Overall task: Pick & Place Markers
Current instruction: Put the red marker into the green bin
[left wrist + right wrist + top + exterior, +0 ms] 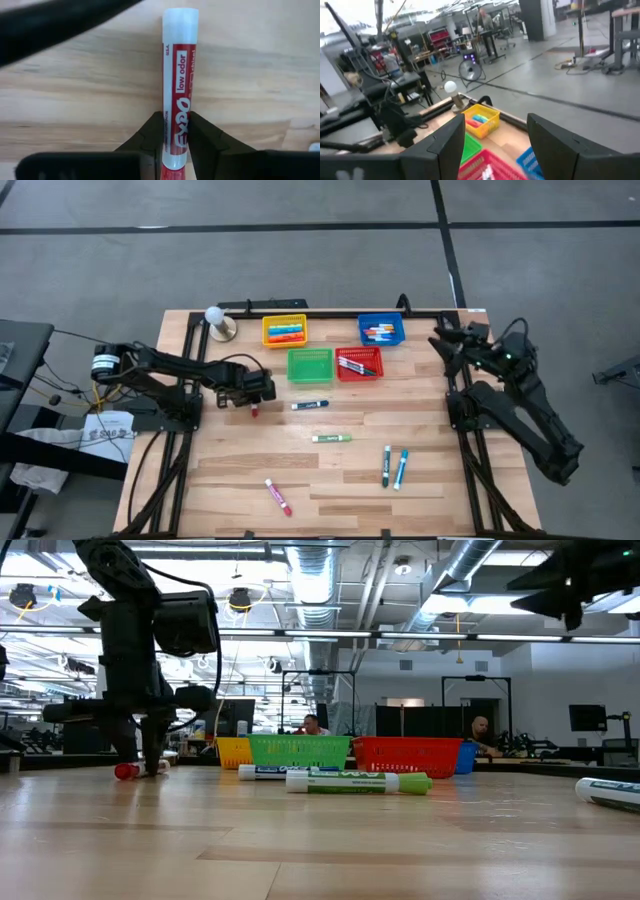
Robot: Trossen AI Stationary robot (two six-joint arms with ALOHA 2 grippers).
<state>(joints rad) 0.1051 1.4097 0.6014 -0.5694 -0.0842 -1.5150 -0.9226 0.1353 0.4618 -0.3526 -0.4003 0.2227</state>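
Note:
A red marker (pixel 176 75) with a white end lies on the wooden table (pixel 330 480) at the left. My left gripper (pixel 254 396) points down over it and is shut on its barrel. In the low view its red tip (pixel 125 772) shows at table level beside the fingers (pixel 150 755). My right gripper (pixel 446 340) hangs high over the table's far right corner, open, with nothing between its fingers (pixel 447 145). Loose on the table lie a blue marker (pixel 310 406), a green one (pixel 331 438), a green and blue pair (pixel 393 467) and a pink one (pixel 278 496). My left gripper pinches the red marker's printed barrel (pixel 176 116), about midway along it, between its two fingers (pixel 150 135). The fingers come from above, pointing down, and lie across the marker. The marker is level, at the height of the table top.
Four small mesh baskets stand at the far middle: yellow (pixel 284 330) and blue (pixel 381 330) behind, green (pixel 310 365) and red (pixel 359 363) in front. The yellow, blue and red ones hold markers. A lamp with a white bulb (pixel 216 318) stands at the far left.

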